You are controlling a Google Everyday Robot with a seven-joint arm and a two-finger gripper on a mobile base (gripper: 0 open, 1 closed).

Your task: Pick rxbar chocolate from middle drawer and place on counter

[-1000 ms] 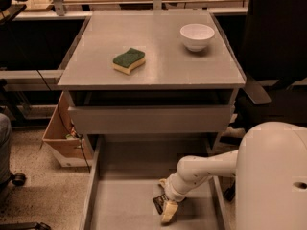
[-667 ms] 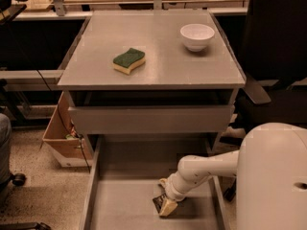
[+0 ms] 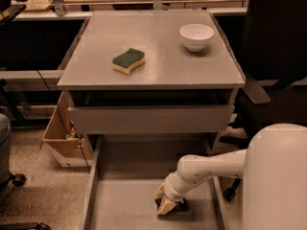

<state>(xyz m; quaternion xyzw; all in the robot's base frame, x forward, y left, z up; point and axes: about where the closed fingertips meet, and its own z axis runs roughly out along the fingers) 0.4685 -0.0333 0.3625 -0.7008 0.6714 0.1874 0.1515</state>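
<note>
We look down on a grey drawer cabinet whose flat top serves as the table. On it lie a green-and-yellow sponge, left of centre, and a white bowl near the far right corner, well apart from each other. Below the table edge, a shallow drawer shows its plain front. Beneath it, the deep middle drawer stands pulled out. The white arm reaches in from the right. Its pincer is down at the drawer floor, right against the dark chocolate bar, which lies flat slightly right of the drawer's middle. The pincer is closing, but we cannot tell whether it has hold of the bar. Print on the wrapper is too small to read. A cardboard box sits on the floor to the left.
</note>
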